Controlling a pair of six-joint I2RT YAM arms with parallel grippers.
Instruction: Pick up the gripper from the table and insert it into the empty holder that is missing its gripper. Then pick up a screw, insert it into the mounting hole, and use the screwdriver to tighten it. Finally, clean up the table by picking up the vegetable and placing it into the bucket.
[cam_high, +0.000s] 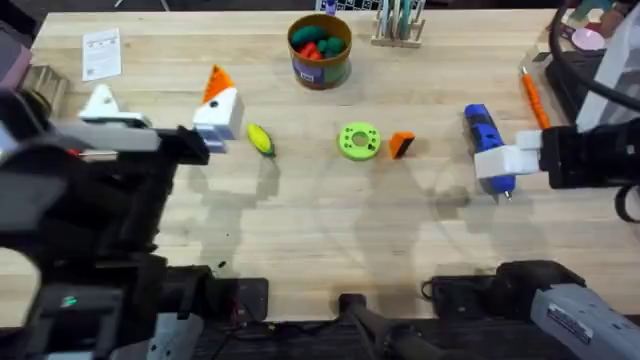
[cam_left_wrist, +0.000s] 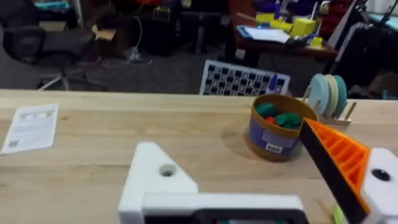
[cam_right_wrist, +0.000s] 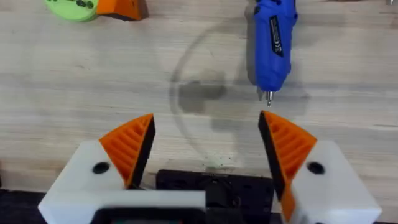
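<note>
The orange gripper finger (cam_high: 401, 144) is sitting mid-surface, just right of the green disc (cam_high: 359, 141). Right gripper (cam_right_wrist: 205, 152) is wide apart near the screwdriver (cam_high: 484, 135); I'd approach low and square. Left gripper: open and empty.

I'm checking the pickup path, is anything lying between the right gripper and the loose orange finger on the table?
Nothing visible does. From the open right gripper, bare wood runs to the orange finger. The green disc sits on its far side, and the screwdriver lies beside the gripper.
</note>
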